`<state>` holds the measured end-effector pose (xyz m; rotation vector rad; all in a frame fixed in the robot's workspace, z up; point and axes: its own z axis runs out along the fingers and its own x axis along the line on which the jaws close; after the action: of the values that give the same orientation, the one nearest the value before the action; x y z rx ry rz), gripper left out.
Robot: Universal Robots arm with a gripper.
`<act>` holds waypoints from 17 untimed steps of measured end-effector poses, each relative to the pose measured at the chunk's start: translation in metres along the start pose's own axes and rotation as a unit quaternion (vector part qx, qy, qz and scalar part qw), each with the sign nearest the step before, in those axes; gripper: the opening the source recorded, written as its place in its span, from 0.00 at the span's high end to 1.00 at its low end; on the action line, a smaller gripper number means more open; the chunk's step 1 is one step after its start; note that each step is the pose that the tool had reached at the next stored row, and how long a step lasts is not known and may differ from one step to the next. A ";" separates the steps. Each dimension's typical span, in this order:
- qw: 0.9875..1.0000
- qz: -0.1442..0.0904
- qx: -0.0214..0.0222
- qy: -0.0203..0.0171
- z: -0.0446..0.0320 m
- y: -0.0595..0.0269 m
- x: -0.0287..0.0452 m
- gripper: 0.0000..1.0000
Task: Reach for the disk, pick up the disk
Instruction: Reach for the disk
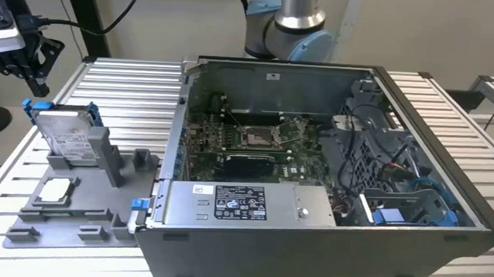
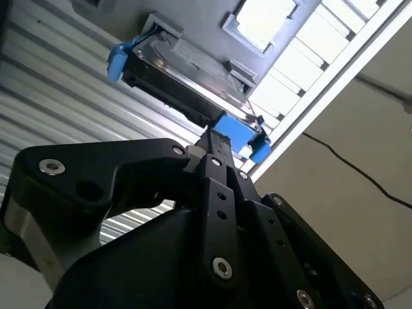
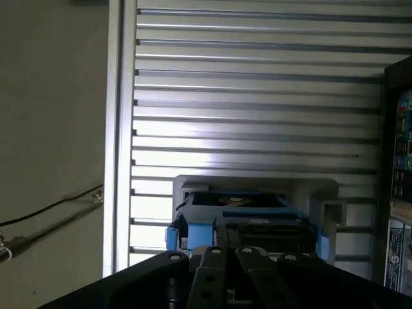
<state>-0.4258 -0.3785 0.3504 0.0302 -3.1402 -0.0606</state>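
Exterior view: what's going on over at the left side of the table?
The robot's hand hangs above the disk, apart from it. The disk stands on edge in a grey holder on the slatted table, to the exterior view's left of the open computer case. In the second wrist view the hand points toward the disk's blue frame. The disk is not yet picked up.

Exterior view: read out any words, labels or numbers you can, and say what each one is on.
Disk, white label: print too small to read.
Grey box, black-and-white label: too small to read.
Computer case rear wall, white sticker: too small to read.
Nothing can be quoted.
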 end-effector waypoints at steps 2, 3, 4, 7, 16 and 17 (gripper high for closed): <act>1.000 0.000 0.000 0.000 -0.0002 -0.0030 0.0044 1.00; 1.000 0.000 0.000 0.000 -0.0003 -0.0045 0.0049 1.00; 1.000 0.000 0.000 0.000 -0.0004 -0.0060 0.0049 1.00; 1.000 0.000 0.000 0.000 -0.0006 -0.0151 0.0050 1.00; 1.000 -0.007 0.000 0.000 -0.0007 -0.0161 -0.0034 1.00; 1.000 -0.007 0.000 0.000 -0.0007 -0.0162 -0.0035 1.00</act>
<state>-0.4220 -0.3946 0.3505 0.0513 -3.1395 -0.0606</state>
